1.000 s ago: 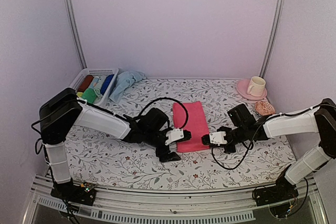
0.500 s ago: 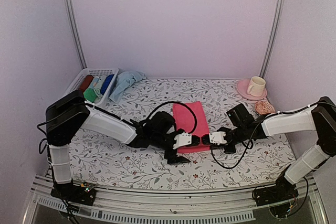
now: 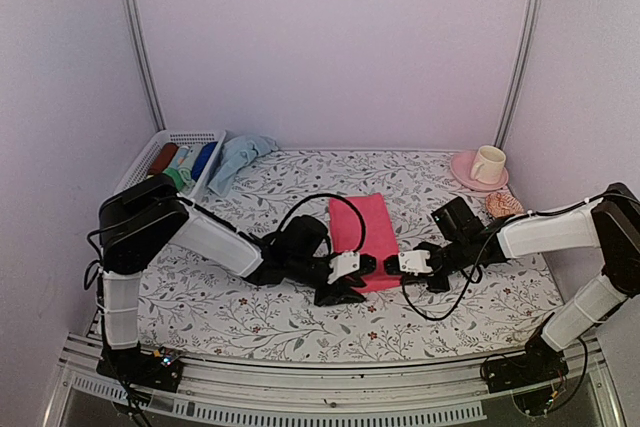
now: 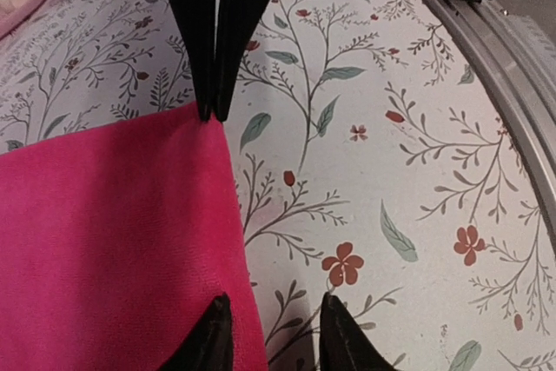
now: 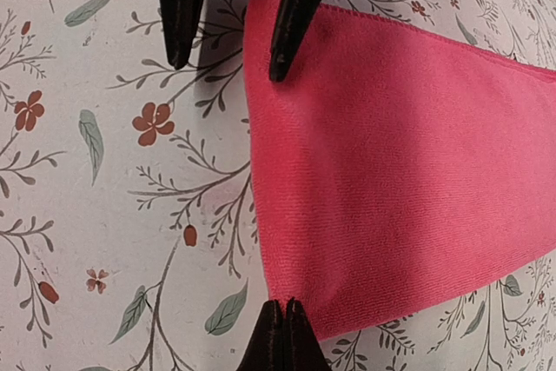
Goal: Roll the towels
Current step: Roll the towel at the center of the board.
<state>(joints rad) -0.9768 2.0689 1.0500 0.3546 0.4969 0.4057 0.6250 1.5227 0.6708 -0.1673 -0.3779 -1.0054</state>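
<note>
The bright pink towel (image 3: 364, 232) lies flat in the middle of the table. My left gripper (image 3: 352, 282) is at its near left corner and stands open. In the left wrist view my left gripper (image 4: 274, 306) has one finger over the pink towel (image 4: 104, 241) and the other over bare table, the edge between them. My right gripper (image 5: 283, 306) is shut at the near right corner of the pink towel (image 5: 391, 154), and the cloth runs into its tips. The pale blue towel (image 3: 238, 159) lies crumpled at the back left.
A white basket (image 3: 172, 136) with coloured rolls stands at the back left, beside the blue towel. A cup (image 3: 488, 163) on a pink saucer and a small pinkish object (image 3: 505, 205) sit at the back right. The metal rail (image 4: 512, 84) runs along the near table edge.
My left gripper has slid right to the towel's near left corner and its jaws have narrowed around the edge. The right arm has stayed put, shut at the other corner.
</note>
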